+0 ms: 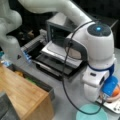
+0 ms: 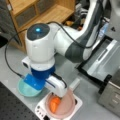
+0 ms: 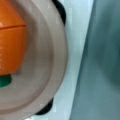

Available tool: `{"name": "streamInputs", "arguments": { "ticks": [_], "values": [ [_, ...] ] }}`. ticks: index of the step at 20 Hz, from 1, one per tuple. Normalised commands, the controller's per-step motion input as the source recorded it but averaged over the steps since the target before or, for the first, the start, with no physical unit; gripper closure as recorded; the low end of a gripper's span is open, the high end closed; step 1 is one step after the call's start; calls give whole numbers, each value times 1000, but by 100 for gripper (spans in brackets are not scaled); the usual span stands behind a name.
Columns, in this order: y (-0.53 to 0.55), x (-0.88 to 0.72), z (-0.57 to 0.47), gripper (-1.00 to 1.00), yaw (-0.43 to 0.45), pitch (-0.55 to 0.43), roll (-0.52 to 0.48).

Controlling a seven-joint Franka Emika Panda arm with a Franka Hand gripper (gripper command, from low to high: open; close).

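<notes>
Pincer (image 2: 60,96) low over pink round plastic bowl (image 2: 65,110) on white scale, beside teal bowl (image 2: 26,90) on grey tabletop (image 2: 10,62); finger spacing cannot be told; orange toy carrot (image 3: 10,37) lies inside bowl; step judged: descent to grasp; next needs centring over carrot.

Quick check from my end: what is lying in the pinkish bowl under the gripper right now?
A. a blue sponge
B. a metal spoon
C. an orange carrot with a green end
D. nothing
C: in the wrist view an orange carrot with a green end lies inside the pinkish bowl, and in a front view the gripper sits low over that bowl on the white base.
</notes>
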Motion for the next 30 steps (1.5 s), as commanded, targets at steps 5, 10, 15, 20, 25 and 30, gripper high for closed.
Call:
{"name": "streamInputs", "arguments": {
  "ticks": [5,10,15,20,25,30],
  "values": [
    [-445,145,102,-100,97,98,227],
    [-413,192,100,-100,103,129,198],
    [-551,261,62,-100,93,140,206],
    [-629,401,50,-100,21,202,190],
    [-447,483,59,-100,81,195,205],
    [-154,419,79,-100,65,200,205]
  ]
}}
